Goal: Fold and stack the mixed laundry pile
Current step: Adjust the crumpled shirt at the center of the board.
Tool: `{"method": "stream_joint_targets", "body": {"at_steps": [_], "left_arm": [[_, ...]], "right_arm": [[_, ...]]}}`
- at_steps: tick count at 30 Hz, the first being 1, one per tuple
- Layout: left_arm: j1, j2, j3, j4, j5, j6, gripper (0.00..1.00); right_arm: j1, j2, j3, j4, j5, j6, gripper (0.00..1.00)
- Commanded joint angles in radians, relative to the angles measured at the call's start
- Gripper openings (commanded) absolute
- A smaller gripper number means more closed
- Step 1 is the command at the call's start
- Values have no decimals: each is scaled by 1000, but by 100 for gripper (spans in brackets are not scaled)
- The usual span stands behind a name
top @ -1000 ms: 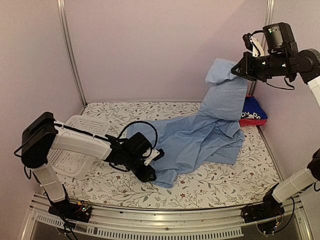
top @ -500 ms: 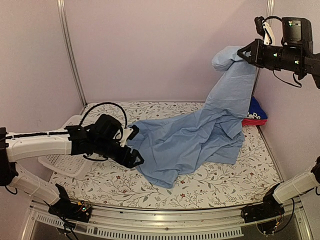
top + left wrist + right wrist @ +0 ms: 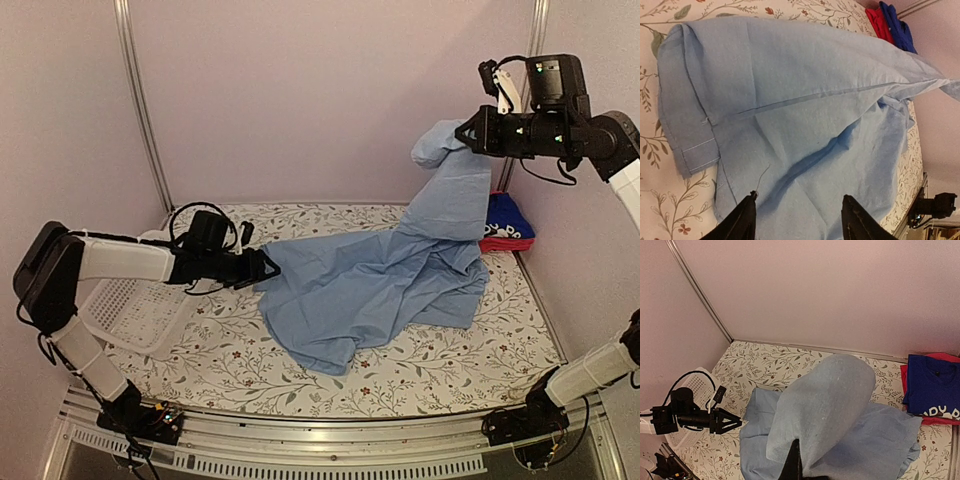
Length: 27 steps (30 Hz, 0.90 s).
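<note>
Over floral cover (image 3: 450, 362), raised right jaws clamp light-blue shirt (image 3: 370, 290); left jaws seemingly parted.

White arm shells (image 3: 125, 262), black joints (image 3: 45, 275), looping black cables (image 3: 196, 205), pointed black left hand (image 3: 268, 268).

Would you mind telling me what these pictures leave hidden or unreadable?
- Top view: the light-blue shirt hides part of the blue shirt and red garment behind it.
- Right wrist view: the frame edge cuts off the blue shirt's print; cloth buries one of the right hand's fingertips.
- Top view: the left arm covers part of the basket.
</note>
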Motion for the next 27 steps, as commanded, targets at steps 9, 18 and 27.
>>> {"method": "stream_joint_targets", "body": {"at_steps": [9, 18, 27], "left_arm": [[-12, 294, 297, -126, -155, 34, 59], [-25, 299, 463, -411, -154, 538, 54], [6, 376, 529, -493, -31, 913, 48]], "right_arm": [[-13, -8, 2, 39, 57, -24, 0], [-18, 29, -69, 71, 12, -29, 0], [-53, 50, -146, 113, -45, -3, 0]]}}
